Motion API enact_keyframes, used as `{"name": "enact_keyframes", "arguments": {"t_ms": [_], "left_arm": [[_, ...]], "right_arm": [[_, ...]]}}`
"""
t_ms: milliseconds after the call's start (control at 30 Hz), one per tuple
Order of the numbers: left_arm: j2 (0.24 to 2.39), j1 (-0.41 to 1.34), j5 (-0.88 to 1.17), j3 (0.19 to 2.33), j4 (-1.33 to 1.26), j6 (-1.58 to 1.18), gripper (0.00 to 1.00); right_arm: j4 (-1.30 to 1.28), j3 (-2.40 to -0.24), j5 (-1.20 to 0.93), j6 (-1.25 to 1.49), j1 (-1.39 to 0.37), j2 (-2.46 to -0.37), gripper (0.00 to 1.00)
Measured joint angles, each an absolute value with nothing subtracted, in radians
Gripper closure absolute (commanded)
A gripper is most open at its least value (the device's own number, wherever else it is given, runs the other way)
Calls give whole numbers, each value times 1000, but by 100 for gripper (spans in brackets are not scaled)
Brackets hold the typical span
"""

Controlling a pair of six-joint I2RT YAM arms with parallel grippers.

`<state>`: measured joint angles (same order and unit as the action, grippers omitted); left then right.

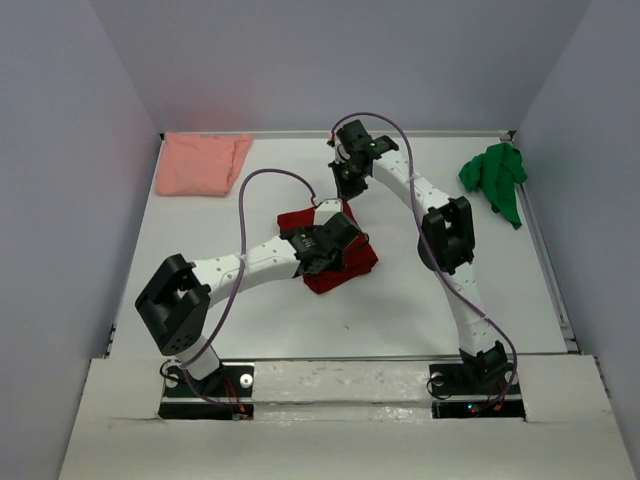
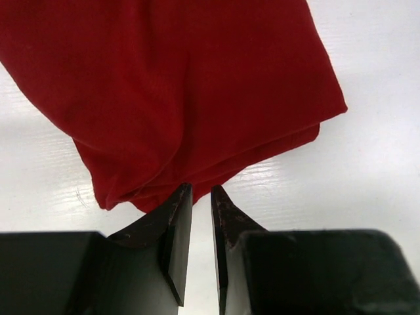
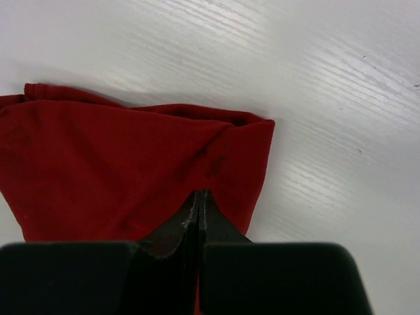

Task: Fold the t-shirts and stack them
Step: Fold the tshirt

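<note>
Since the dark red t-shirt [image 1: 350, 265] lies partly folded in the middle of the desk [image 1: 420, 310] with both arms over it, the step in hand appears to be folding it.

The left pincer [image 2: 201, 193] sits at the shirt's layered near edge. Its jaws stand a narrow slit apart, with bare desk showing between them and no cloth in the slit. The right pincer [image 3: 199, 197] is pressed fully closed with its tips over the far corner; whether it pinches a fold cannot be told.

To do the step well, the left pincer should probably take all the stacked layers at that edge together, low against the desk, and both arms should move evenly so the hem lands straight.

The cloth is a soft, matte knit that is limp and creases into rounded folds, while the desk is smooth, white and faintly glossy.

The pink t-shirt [image 1: 200, 165] lies as a flat, roughly square pad at the far left corner. The green t-shirt [image 1: 495, 178] is a crumpled heap at the far right.
</note>
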<state>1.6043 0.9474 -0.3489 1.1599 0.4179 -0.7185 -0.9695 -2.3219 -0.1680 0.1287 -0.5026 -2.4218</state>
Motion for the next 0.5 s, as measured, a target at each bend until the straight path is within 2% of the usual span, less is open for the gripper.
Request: {"name": "enact_keyframes", "arguments": {"t_ms": [200, 500], "left_arm": [[1619, 947, -360, 1160, 419, -719, 72], [1615, 947, -397, 1224, 472, -715, 71]], "right_arm": [[-962, -2276, -192, 126, -519, -2412, 100], [-904, -2067, -155, 148, -519, -2365, 100]]}}
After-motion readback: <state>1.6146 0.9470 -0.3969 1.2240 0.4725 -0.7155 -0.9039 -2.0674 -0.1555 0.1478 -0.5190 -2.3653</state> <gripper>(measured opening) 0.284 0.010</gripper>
